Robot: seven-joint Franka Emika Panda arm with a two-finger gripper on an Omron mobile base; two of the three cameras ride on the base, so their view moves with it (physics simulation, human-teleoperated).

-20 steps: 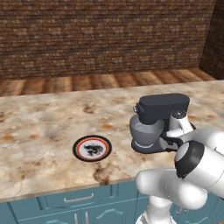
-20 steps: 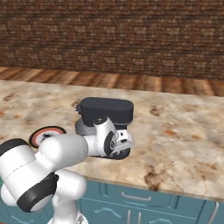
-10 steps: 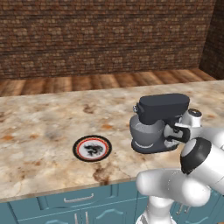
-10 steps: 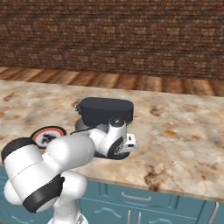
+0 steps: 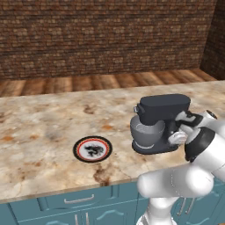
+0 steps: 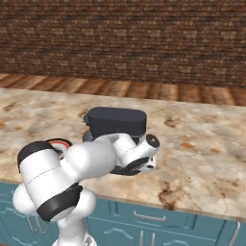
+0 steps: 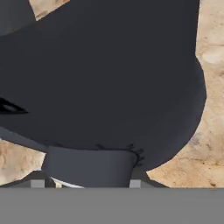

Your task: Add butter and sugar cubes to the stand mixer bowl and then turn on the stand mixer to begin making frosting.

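Marble counter (image 5: 52, 127) — stand mixer (image 5: 163, 109) upright beside plate (image 5: 92, 149), gripper (image 5: 176, 130) pressed against mixer's rear — finger spread cannot be told.

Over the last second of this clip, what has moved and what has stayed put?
The arm has swung its hand to the right, towards the rear of the stand mixer: the wrist that was below and right of the mixer's head now sits tight at its right side, with the mixer body close in front of the hand camera. Whether the gripper grips anything cannot be told. The mixer, its bowl and the plate on the counter stayed in place.
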